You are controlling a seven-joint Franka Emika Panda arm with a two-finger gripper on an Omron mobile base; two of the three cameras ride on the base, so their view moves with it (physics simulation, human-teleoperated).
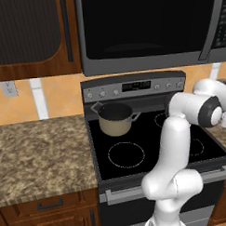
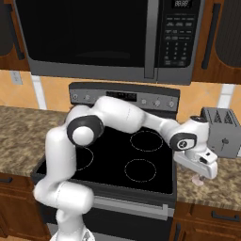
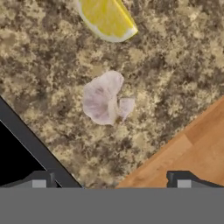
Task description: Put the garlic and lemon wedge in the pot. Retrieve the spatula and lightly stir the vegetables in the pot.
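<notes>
One pot (image 1: 116, 119) is sitting on the far left burner of the black stove (image 1: 135, 153), its dark inside facing up and its two short grey handles pointing left and right. In the right base view three burner rings are showing on the stove top, though the arm is covering part of the left one.

The arm is reaching across the stove to the granite counter on the right (image 2: 221, 186), and the gripper (image 2: 203, 175) is hanging low over that counter, just right of the stove's edge. One toaster (image 2: 220, 131) is standing on the same counter, farther back against the wall.

In the hand view, one garlic (image 3: 105, 99) is lying on the speckled counter (image 3: 52, 65), a whitish bulb with a pink tinge, ahead of the two fingertips (image 3: 40, 180) and apart from both. One lemon wedge (image 3: 106, 18) is lying near the garlic, beyond it from the hand, not touching it. Both are resting on the right counter, well apart from the pot. The two finger tips are standing wide apart at the bottom of the hand view, so the gripper is spread and gripping nothing.

One microwave (image 2: 108, 37) is hanging above the stove. Another stretch of granite counter (image 1: 42, 155) is lying to the left of the stove.
</notes>
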